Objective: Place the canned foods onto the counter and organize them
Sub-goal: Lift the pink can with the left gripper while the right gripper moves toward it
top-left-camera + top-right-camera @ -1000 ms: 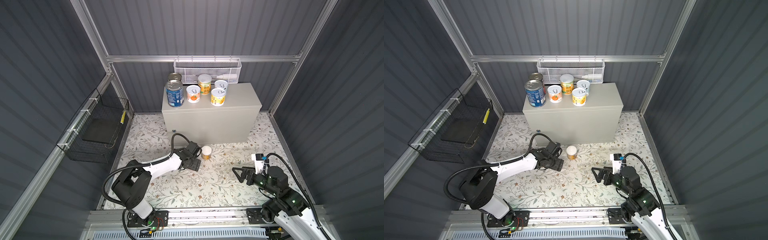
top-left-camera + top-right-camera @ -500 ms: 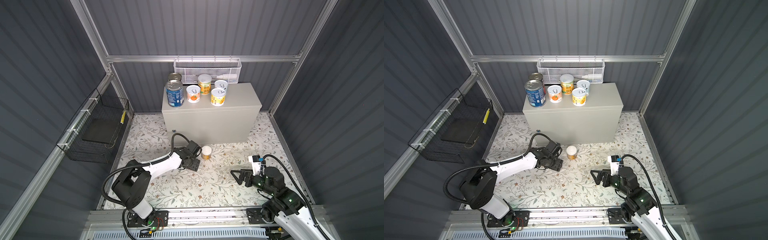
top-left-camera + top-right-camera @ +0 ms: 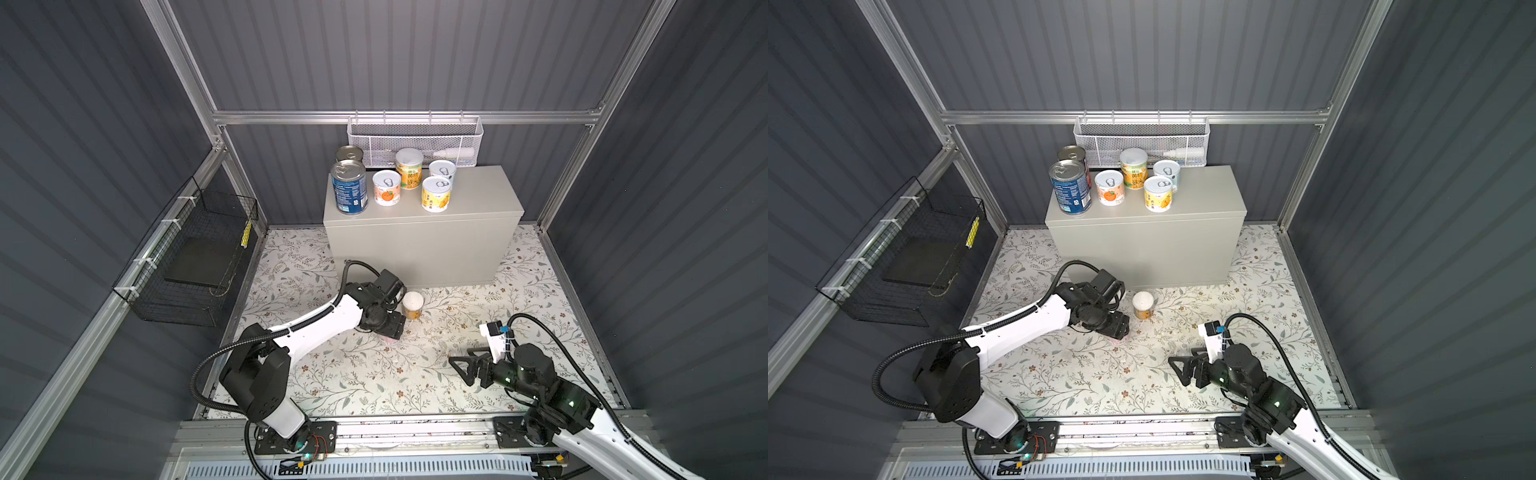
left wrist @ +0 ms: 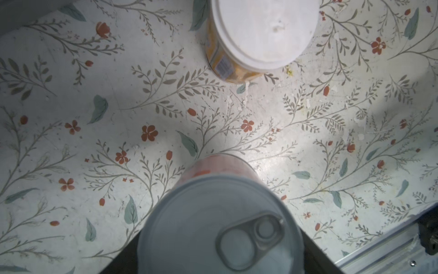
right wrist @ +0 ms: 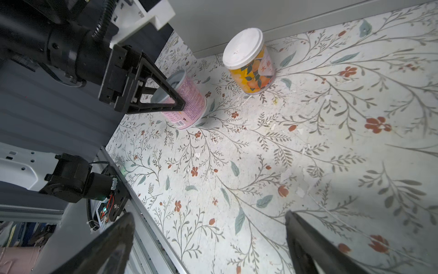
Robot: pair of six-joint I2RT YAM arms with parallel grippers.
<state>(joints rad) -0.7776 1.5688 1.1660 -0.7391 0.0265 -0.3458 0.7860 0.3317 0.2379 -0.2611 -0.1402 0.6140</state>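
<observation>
White floral floor covering (image 3: 374,374) fills the bottom of the cell. At its far edge stands the beige-grey metal counter (image 3: 478,195), with a white mesh basket (image 3: 415,139) on the wall behind it and a black wire basket (image 3: 191,257) on the left wall.

Six cans stand upright on the left half of the countertop. Two are larger cans, a dark reddish one behind a blue-labelled one. Beside them are four smaller orange, yellow and pale ones (image 3: 436,193).

The left gripper (image 5: 169,97) reaches down in front of the counter, its fingers closed around a pink-labelled can (image 5: 189,104) whose base is just above the floor. The right gripper (image 3: 461,365) hangs near the front rail with jaws spread wide and nothing between them.

An orange-labelled can with a white lid (image 3: 412,305) stands just beside the held can, close to the counter's front.
</observation>
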